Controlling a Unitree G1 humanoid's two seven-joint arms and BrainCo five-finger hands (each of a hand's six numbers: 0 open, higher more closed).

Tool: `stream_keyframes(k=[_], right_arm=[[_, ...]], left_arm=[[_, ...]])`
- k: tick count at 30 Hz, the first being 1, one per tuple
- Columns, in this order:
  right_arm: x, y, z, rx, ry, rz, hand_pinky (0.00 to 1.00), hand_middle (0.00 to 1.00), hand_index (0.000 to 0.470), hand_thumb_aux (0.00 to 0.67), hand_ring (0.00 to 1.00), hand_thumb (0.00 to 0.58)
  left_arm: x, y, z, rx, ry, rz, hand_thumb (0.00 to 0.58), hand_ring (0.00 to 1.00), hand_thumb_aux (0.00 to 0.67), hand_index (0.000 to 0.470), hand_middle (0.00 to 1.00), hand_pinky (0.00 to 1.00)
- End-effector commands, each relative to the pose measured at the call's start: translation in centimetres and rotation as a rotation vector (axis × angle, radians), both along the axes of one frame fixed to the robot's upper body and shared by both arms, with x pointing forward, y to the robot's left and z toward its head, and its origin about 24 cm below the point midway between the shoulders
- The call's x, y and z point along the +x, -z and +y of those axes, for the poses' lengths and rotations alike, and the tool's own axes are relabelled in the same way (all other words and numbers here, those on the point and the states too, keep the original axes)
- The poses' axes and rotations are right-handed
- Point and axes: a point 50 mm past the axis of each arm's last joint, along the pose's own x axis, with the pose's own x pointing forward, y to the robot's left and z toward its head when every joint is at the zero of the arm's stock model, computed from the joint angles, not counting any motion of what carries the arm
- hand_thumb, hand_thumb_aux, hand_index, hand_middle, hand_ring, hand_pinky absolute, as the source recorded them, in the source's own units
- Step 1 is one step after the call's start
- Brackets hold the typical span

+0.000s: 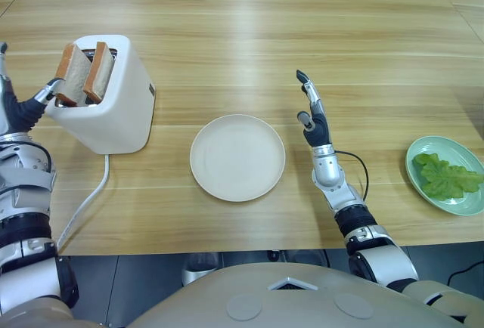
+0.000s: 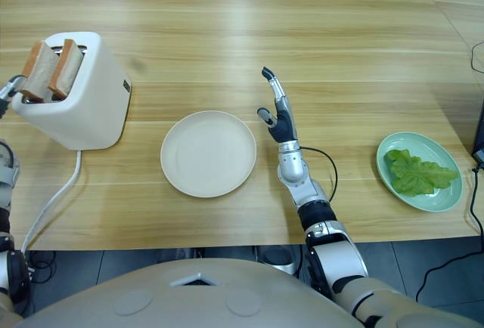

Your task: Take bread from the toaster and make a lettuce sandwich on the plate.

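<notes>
Bread [image 1: 73, 75] stands in the toaster [image 1: 113, 109]; the left hand [image 1: 29, 107] meets the outer slice, grip impossible to tell; a skewed pull could tip the toaster or drop bread short of the plate [image 1: 237, 156]; the right hand [image 1: 314, 122] is spread, empty.

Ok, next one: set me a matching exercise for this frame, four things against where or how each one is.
Things:
1. bread slices
2. cream plate
3. lettuce
4. right hand

Places or states:
A. lying on the green plate
B. standing in the toaster
C. open, fingers pointing up
D. bare, in the middle of the table

Pairs: 1-B, 2-D, 3-A, 4-C.
</notes>
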Motion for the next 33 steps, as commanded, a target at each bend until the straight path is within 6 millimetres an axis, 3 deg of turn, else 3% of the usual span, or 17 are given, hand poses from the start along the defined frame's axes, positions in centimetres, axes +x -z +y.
stream_keyframes(k=[1,14,15,16,17,18,19,20,33], right_arm=[[0.1,-0.2,0.2,-0.007,-0.01,-0.009,0.0,0.0,0.0,0.0,0.0,0.0],[-0.1,-0.4,-0.2,-0.012,-0.009,-0.017,0.0,0.0,0.0,0.0,0.0,0.0],[-0.1,-0.4,-0.2,-0.011,-0.007,-0.018,0.0,0.0,0.0,0.0,0.0,0.0],[-0.1,-0.4,-0.3,-0.011,-0.005,-0.019,0.0,0.0,0.0,0.0,0.0,0.0],[-0.2,-0.4,-0.3,-0.01,-0.004,-0.02,0.0,0.0,0.0,0.0,0.0,0.0],[-0.2,-0.4,-0.3,-0.009,-0.004,-0.02,0.0,0.0,0.0,0.0,0.0,0.0],[-0.2,-0.4,-0.3,-0.009,-0.004,-0.02,0.0,0.0,0.0,0.0,0.0,0.0],[-0.2,-0.4,-0.3,-0.009,-0.005,-0.021,0.0,0.0,0.0,0.0,0.0,0.0],[-0.2,-0.6,-0.2,0.0,0.001,-0.021,0.0,0.0,0.0,0.0,0.0,0.0]], left_arm=[[0.4,1.7,0.0,-0.023,-0.01,0.127,0.0,0.0,0.0,0.0,0.0,0.0],[-1.5,4.1,-0.3,-0.098,-0.03,0.268,0.0,0.0,0.0,0.0,0.0,0.0],[-1.6,4.2,-0.3,-0.1,-0.03,0.275,0.079,0.0,0.047,0.032,0.0,0.0],[-1.6,4.2,-0.3,-0.099,-0.031,0.28,0.201,0.0,0.129,0.088,0.0,0.0],[-1.6,4.1,-0.3,-0.096,-0.03,0.285,0.275,0.0,0.184,0.126,0.0,0.0],[-1.6,4.0,-0.3,-0.092,-0.029,0.29,0.466,0.0,0.373,0.256,0.0,0.0],[-1.5,3.9,-0.3,-0.088,-0.027,0.293,0.466,0.0,0.373,0.256,0.0,0.0],[-1.5,3.8,-0.3,-0.083,-0.026,0.296,0.58,0.0,0.665,0.456,0.0,0.0],[2.4,1.5,-3.7,-0.042,0.148,0.21,0.58,0.0,0.67,0.46,0.0,0.0]])
